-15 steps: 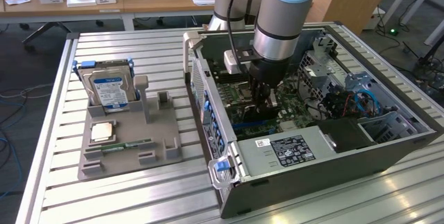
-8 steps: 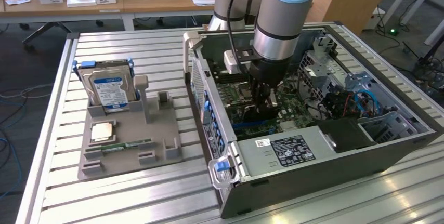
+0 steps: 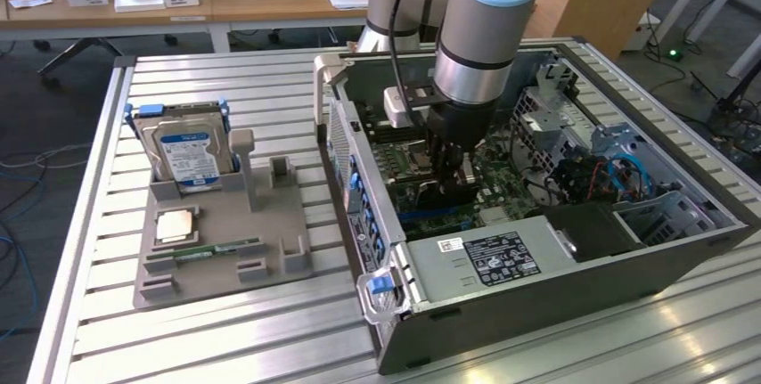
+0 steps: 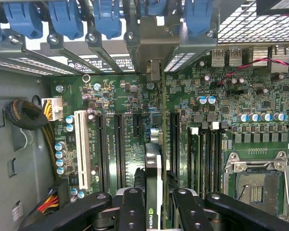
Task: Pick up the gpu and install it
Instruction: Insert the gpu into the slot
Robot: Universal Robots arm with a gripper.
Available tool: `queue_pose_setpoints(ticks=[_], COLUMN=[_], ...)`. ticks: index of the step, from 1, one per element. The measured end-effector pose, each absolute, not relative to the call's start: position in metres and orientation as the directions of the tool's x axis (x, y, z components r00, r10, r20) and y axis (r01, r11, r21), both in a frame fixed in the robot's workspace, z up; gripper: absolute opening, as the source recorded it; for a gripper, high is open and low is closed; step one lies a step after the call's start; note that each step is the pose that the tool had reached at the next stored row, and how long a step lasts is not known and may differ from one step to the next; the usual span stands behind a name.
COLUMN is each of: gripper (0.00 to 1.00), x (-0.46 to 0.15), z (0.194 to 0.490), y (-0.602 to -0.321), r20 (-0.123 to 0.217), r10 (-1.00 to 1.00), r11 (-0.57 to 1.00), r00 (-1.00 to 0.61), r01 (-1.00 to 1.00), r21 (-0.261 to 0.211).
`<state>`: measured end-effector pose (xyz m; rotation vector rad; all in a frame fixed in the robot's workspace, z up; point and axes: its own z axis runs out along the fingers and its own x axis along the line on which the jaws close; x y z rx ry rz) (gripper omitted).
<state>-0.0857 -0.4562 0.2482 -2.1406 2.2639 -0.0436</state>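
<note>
Inside the computer case [image 3: 571, 313], the pincer [image 4: 156, 204] with its gpu [image 4: 153, 159] has slot rows [image 4: 119, 149] close on both sides, bracket bars [image 4: 139, 36] ahead, and the power supply [image 3: 511, 255] close beside. Overhead is open.

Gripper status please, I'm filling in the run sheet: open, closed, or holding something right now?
Gripper: closed on the graphics card, held edge-on over the motherboard inside the computer case.

tbl: slatted alu table [image 3: 214, 90] | on it: grey holder [image 3: 202, 279], open PC case [image 3: 535, 308]
</note>
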Motion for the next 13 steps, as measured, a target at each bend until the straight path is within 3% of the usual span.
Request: queue_pose_setpoints(ticks=[13], gripper=[0.27], x=[-0.0857], z=[0.2537], y=[-0.4562], r20=[0.001], r10=[-0.998], r11=[0.056], r00=[-0.056], r01=[-0.998], r21=[-0.038])
